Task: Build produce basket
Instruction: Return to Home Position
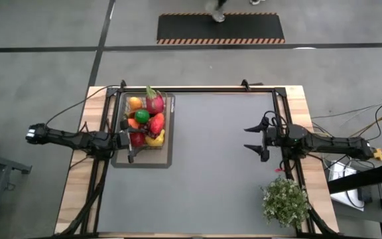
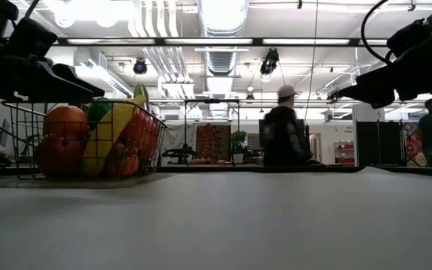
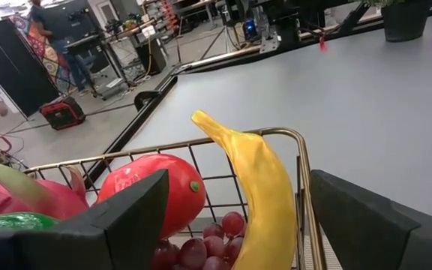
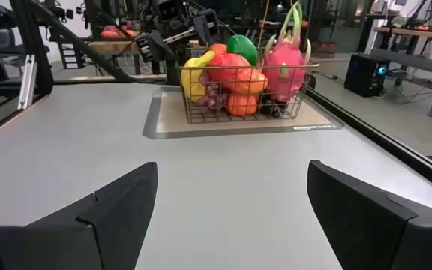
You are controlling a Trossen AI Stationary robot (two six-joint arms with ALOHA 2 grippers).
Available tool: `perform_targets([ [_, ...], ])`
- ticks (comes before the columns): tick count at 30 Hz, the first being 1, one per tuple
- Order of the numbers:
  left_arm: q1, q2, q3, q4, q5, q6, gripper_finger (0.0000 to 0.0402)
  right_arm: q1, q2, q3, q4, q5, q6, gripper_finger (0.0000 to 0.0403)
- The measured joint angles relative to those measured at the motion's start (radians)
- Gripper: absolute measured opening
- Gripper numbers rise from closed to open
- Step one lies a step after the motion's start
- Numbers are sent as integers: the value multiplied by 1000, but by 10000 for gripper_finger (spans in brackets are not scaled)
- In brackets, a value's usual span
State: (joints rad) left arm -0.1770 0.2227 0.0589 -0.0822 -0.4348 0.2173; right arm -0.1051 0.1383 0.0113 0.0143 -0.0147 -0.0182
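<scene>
The wire basket (image 1: 121, 121) stands on a flat grey tray (image 1: 168, 162) at the table's far left, filled with produce: pink dragon fruit (image 1: 154, 102), green lime (image 1: 141, 115), orange (image 1: 134, 103), red fruit (image 1: 156, 123), yellow banana (image 1: 155, 139). My left gripper (image 1: 131, 147) hovers open over the basket's near edge; its wrist view shows the banana (image 3: 257, 187), a red fruit (image 3: 160, 187) and purple grapes (image 3: 208, 244) between its fingers, untouched. My right gripper (image 1: 254, 138) is open above the table's right half, facing the basket (image 4: 242, 94).
A bushy potted plant (image 1: 285, 201) stands at the table's near right corner. The grey table top (image 1: 211, 172) lies bare between the basket and the right arm. A person (image 2: 282, 135) walks in the room beyond the far edge.
</scene>
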Motion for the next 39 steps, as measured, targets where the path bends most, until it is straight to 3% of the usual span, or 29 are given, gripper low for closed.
perform_targets([
  [18, 0, -1, 0, 0, 0, 0, 302, 0, 3, 0, -5, 4, 47, 325],
  [29, 0, -2, 0, -1, 0, 0, 302, 0, 86, 0, -5, 15, 97, 325],
  [39, 0, -1, 0, 1, 1, 0, 302, 0, 50, -1, -2, 18, 110, 325],
])
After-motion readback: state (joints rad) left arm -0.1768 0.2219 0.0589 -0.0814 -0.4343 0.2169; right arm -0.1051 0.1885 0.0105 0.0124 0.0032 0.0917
